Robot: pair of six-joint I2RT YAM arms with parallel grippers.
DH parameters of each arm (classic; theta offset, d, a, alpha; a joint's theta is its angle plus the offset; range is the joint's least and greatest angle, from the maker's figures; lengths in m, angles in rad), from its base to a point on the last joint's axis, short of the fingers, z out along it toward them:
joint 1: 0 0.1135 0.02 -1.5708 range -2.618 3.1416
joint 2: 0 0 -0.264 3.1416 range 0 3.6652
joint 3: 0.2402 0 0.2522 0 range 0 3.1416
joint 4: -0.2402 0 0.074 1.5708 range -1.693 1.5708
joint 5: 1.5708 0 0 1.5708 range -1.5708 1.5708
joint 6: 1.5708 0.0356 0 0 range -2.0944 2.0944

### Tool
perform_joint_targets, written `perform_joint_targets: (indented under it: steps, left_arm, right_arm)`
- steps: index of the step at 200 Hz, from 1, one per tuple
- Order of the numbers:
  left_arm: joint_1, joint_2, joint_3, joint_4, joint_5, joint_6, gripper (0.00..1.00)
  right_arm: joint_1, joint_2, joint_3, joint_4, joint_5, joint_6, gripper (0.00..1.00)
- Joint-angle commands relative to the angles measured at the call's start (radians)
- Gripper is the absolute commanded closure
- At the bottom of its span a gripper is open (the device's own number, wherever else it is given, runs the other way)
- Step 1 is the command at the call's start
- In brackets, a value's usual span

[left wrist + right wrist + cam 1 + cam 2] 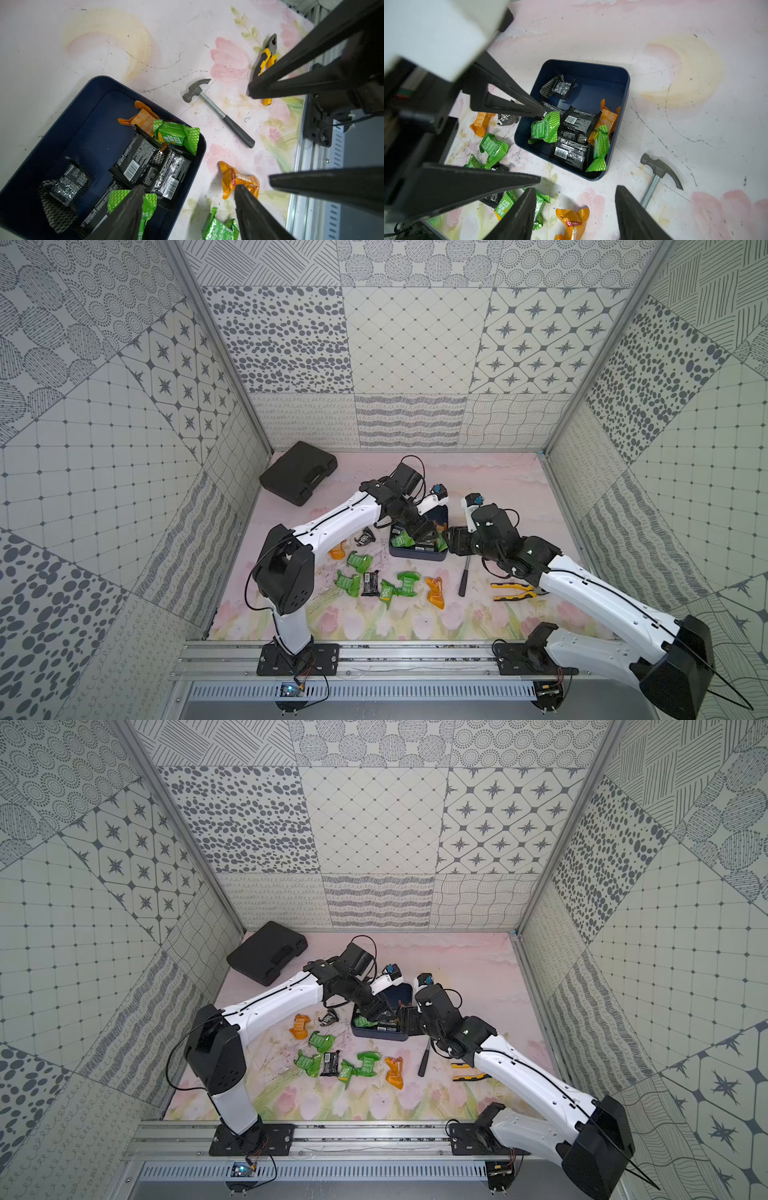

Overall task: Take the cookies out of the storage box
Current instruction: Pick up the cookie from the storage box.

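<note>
The navy storage box (419,556) (591,83) sits mid-table and holds several cookies: green (544,128), black (577,122) and orange (609,118) packets. More cookies lie loose on the mat in front of it, such as a green one (359,562) and an orange one (435,592). My left gripper (188,188) hangs open above the box's front wall, one finger over a green packet inside, the other over an orange packet (236,178) outside. Just right of the box, my right gripper (575,189) is open and empty above the mat.
A hammer (463,578) and yellow-handled pliers (513,591) lie right of the loose packets, under the right arm. A black moulded case (298,472) rests at the back left. A metal rail (415,655) runs along the front edge.
</note>
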Motion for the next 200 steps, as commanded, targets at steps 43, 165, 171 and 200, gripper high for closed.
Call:
perform_joint_targets:
  steps: [43,165,171,200]
  left_arm:
    - [-0.006,0.176,0.119,-0.146,0.016,0.355,0.25]
    - [0.022,0.412,0.329,-0.192,-0.105,0.359,0.31]
    - [0.020,0.420,0.337,-0.193,-0.106,0.358,0.31]
    - [0.023,0.454,0.371,-0.210,-0.120,0.351,0.34]
  right_arm:
    - [-0.009,-0.058,-0.018,-0.039,0.036,0.029,0.36]
    - [-0.009,-0.058,-0.011,-0.064,0.021,0.042,0.37]
    - [-0.009,-0.058,-0.009,-0.064,0.022,0.041,0.37]
    - [-0.008,-0.054,-0.004,-0.064,0.025,0.035,0.37]
